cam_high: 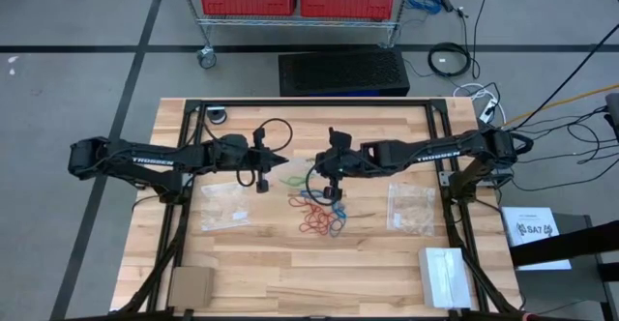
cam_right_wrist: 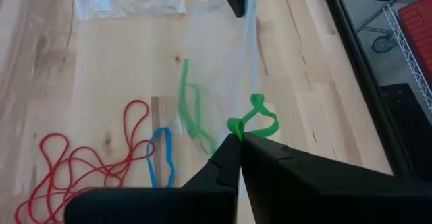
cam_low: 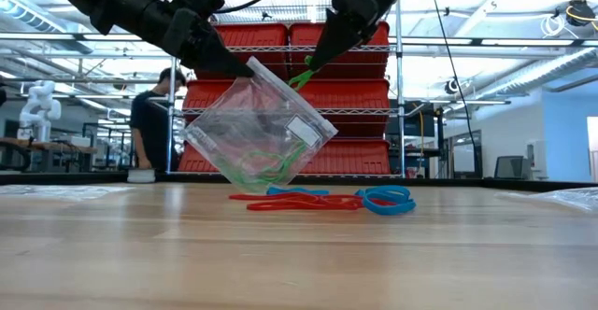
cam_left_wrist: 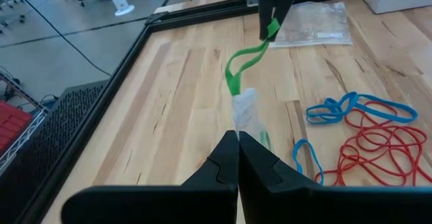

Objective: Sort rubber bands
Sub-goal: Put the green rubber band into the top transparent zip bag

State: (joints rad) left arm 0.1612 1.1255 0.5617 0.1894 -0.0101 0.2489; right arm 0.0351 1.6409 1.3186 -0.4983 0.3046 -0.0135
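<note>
Landmark: the held clear zip bag [cam_low: 260, 133], hanging tilted in the air over the middle of the table [cam_high: 290, 282].
Left gripper [cam_left_wrist: 237, 137]: fingers pressed together on the bag's upper edge, carrying its whole weight.
Right gripper [cam_right_wrist: 238, 137]: fingers pinched tight on a green rubber band [cam_right_wrist: 255, 121], held just beside the bag's top opening; in the low view the band [cam_low: 303, 75] hangs off the fingertips next to the bag's upper corner.
Green bands: one in the right gripper; green loops [cam_low: 266, 170] lie inside the bag, their number not clear.
Loose pile [cam_high: 321, 213]: on the wood under and just beside the bag, on the right arm's side; red bands [cam_left_wrist: 378, 150] tangled with blue bands [cam_left_wrist: 358, 108], several of each, exact count not readable.
Zip bags: three seen, the held one plus two lying flat, one [cam_high: 225, 208] well apart on the left arm's side, one [cam_high: 411, 208] well apart on the right arm's side.
Other things on the table: a brown cardboard piece [cam_high: 191, 285] and a white box [cam_high: 445, 276], both at the near edge, far from the bag.
Open room: bare wood between the pile and the near edge, and between each flat bag and the pile.
Edges: a black frame [cam_high: 309, 102] runs along the far edge and down both sides.
Background: a person [cam_low: 152, 119] stands beyond the table, beside red bins [cam_low: 308, 95] on a wire rack.
</note>
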